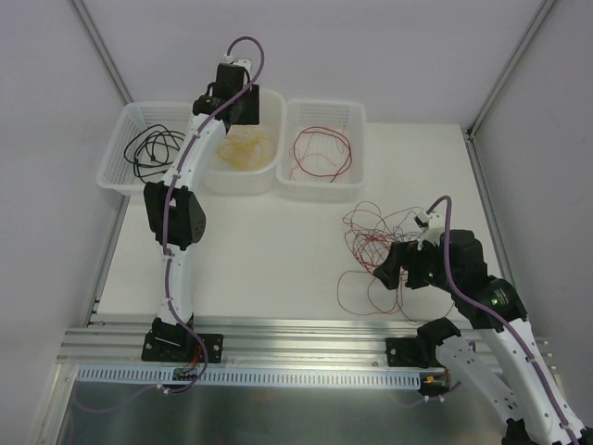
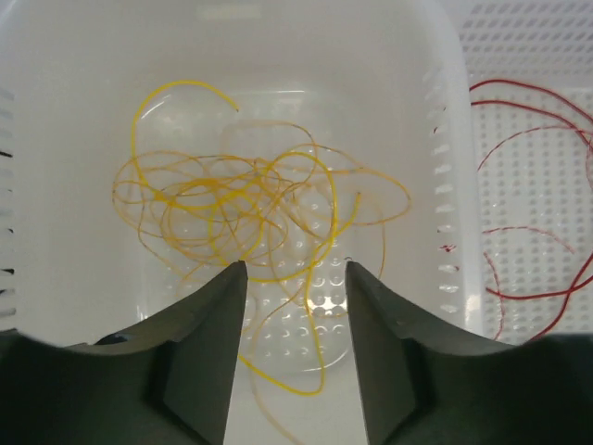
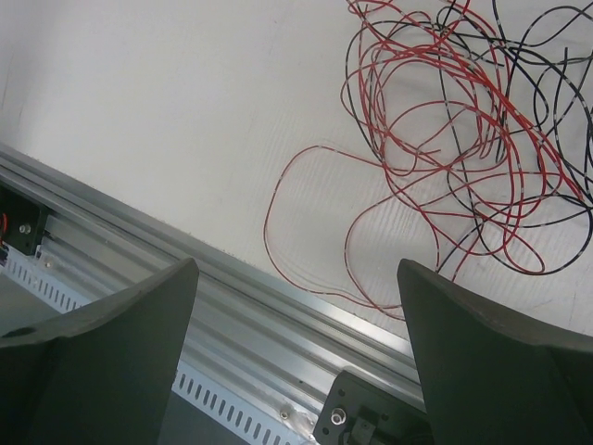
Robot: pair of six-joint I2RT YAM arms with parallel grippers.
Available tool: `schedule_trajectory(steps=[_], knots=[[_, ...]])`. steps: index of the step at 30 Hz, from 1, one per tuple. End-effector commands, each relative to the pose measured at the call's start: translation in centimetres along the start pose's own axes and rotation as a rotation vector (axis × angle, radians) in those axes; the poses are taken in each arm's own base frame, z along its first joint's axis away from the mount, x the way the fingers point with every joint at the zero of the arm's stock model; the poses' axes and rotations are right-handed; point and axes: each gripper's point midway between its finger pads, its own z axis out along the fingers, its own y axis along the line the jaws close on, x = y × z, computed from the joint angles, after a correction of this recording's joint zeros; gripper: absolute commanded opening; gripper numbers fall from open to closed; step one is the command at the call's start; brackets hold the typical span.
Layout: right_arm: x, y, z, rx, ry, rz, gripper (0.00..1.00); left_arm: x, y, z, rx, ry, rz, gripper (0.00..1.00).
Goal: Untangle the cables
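A tangle of red and black cables [image 1: 375,243] lies on the white table at the right; it also fills the upper right of the right wrist view [image 3: 463,139]. My right gripper [image 1: 387,274] hovers at the tangle's near-left edge, open wide and empty [image 3: 296,273]. Yellow-orange cables [image 2: 246,204] lie in the middle basket [image 1: 243,181]. My left gripper [image 1: 243,111] is above them, open and empty [image 2: 295,271]; a yellow loop lies below the gap. Red cables [image 1: 321,153] lie in the right basket and black cables [image 1: 153,148] in the left one.
Three white baskets stand in a row at the back: left [image 1: 116,167], middle, right [image 1: 324,190]. An aluminium rail [image 1: 296,336] runs along the table's near edge and shows under my right gripper [image 3: 185,264]. Enclosure walls rise on both sides.
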Motion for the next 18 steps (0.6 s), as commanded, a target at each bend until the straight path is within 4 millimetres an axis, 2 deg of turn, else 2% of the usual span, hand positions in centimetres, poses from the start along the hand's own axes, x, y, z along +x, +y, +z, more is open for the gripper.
schedule_trajectory(steps=[1,3,4,5,7,8,9,10,11,12,13,14,15,16,17,18], knots=[[0.3,0.0,0.4,-0.016,0.018,-0.037,0.94,-4.6,-0.9,-3.3,0.046,-0.133,0.003,0.59],[0.2,-0.3,0.6,0.006,0.02,-0.037,0.94,-5.9,-0.9,-5.3,0.053,-0.167,-0.001,0.72],[0.1,-0.5,0.7,0.016,0.021,-0.035,0.94,-5.8,-1.1,-5.8,0.064,-0.165,-0.007,0.75],[-0.1,-0.6,0.6,0.026,0.016,-0.032,0.94,-6.8,-1.1,-7.7,0.076,-0.193,-0.016,0.78],[-0.4,-1.2,0.6,0.068,0.01,-0.022,0.94,-6.5,-1.7,-9.3,0.116,-0.187,-0.047,0.91],[-0.4,-1.5,0.6,0.086,0.014,-0.017,0.94,-7.6,-1.9,-11.9,0.14,-0.221,-0.08,0.94],[-0.9,-2.2,0.6,0.129,0.005,-0.013,0.94,-6.4,-2.2,-12.3,0.155,-0.192,-0.09,0.97],[-0.9,-2.5,0.8,0.155,0.014,0.012,0.94,-6.0,-3.2,-13.3,0.209,-0.183,-0.099,0.99],[-0.9,-2.9,0.9,0.179,0.019,0.021,0.94,-6.5,-3.6,-15.8,0.244,-0.203,-0.126,0.99],[-0.8,-3.5,1.2,0.216,0.021,0.047,0.94,-4.2,-4.2,-15.6,0.274,-0.144,-0.138,0.99],[-0.7,-4.0,1.4,0.245,0.023,0.061,0.94,-3.1,-5.6,-16.6,0.35,-0.113,-0.142,0.99],[-0.6,-4.4,2.0,0.267,0.028,0.079,0.94,-2.8,-6.4,-18.6,0.4,-0.112,-0.154,0.99],[-0.5,-5.1,2.2,0.3,0.023,0.091,0.94,0.1,-6.8,-18.2,0.417,-0.04,-0.164,0.99],[0.0,-5.5,2.6,0.323,0.031,0.113,0.94,0.9,-8.0,-20.4,0.468,-0.035,-0.156,0.99],[-0.1,-6.0,2.8,0.347,0.031,0.121,0.94,2.1,-8.4,-20.9,0.478,-0.014,-0.156,0.99],[-0.3,-6.7,2.8,0.392,0.022,0.124,0.93,5.1,-8.7,-20.6,0.477,0.052,-0.15,0.99]])
